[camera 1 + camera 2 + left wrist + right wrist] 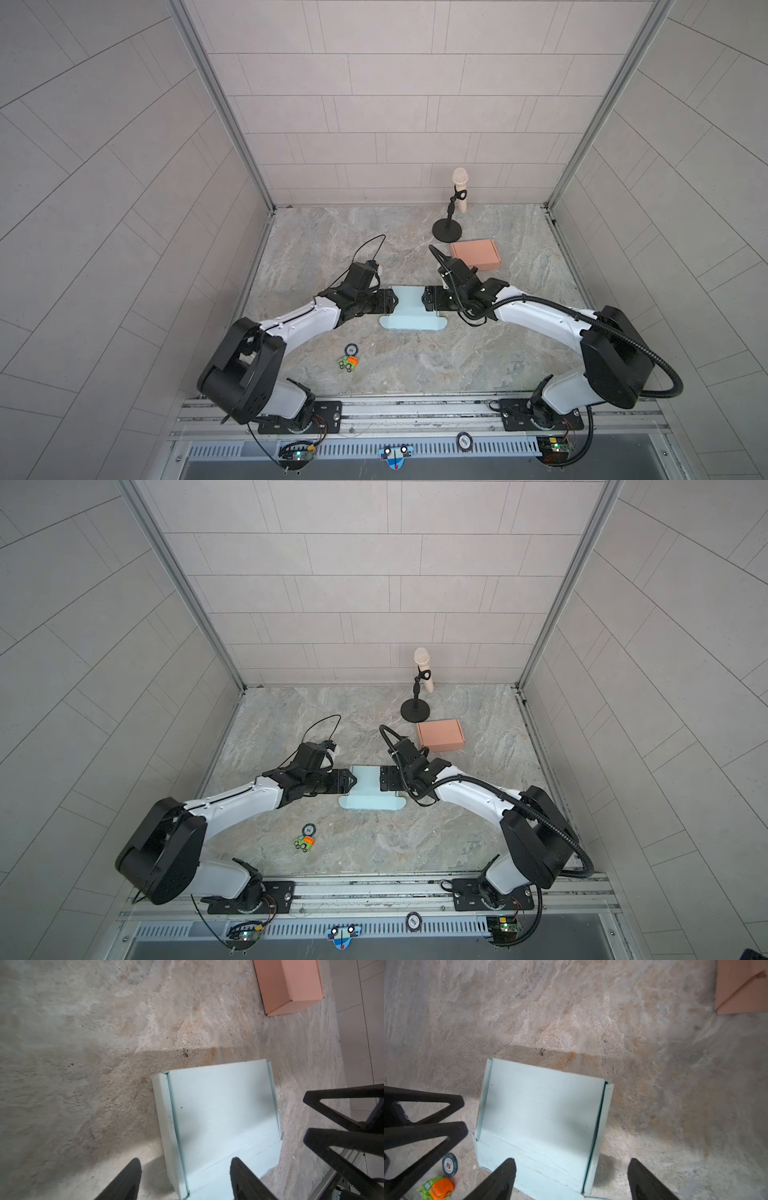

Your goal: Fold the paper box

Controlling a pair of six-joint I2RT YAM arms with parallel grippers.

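The light blue paper box [411,309] [365,789] lies partly folded on the marble table, its two side walls raised and a flat flap towards the front. My left gripper [395,302] [353,781] is open at the box's left wall. The left wrist view shows that wall of the box [220,1115] standing between the spread jaws of the left gripper [185,1159], untouched. My right gripper [424,300] [382,779] is open at the right wall. In the right wrist view the right gripper [572,1159] straddles that wall of the box [542,1118] without gripping.
A closed pink box [476,254] [440,735] sits behind the right arm. A microphone [459,187] on a black stand [446,230] is at the back. A toy car [348,363] and a poker chip [351,348] lie front left of the box.
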